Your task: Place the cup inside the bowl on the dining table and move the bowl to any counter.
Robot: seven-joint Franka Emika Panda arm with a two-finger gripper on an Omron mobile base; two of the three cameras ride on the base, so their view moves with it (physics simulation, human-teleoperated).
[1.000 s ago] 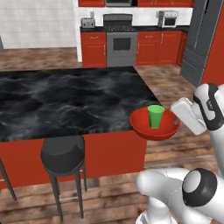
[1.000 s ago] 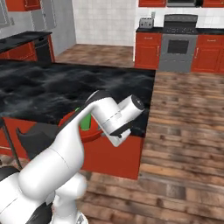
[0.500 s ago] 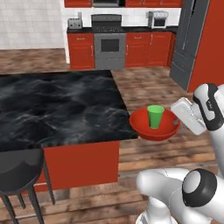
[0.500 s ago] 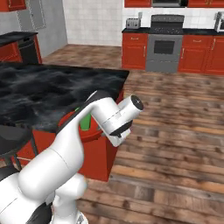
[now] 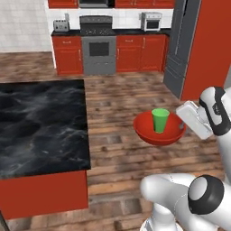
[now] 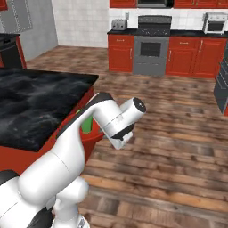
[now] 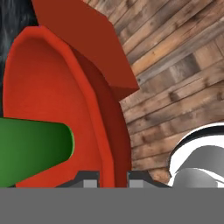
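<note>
Two items are travelling together: the cup [image 5: 159,120] is standing upright inside the bowl [image 5: 158,132], which is hanging over bare floor [image 5: 117,108], clear of the table [image 5: 40,122]. The pincer [image 7: 112,177] is pinching the rim nearly closed; smooth, rigid ware, likely slippery, and the loose cup is liable to tip.

My base swings away from the black marble dining table [image 5: 40,122], so the black bar stool seen earlier slides out of view. The wide red bowl [image 5: 159,131] with the small green cup [image 5: 159,120] now hangs over wooden floor [image 5: 122,103] rather than beside the table's edge.
</note>
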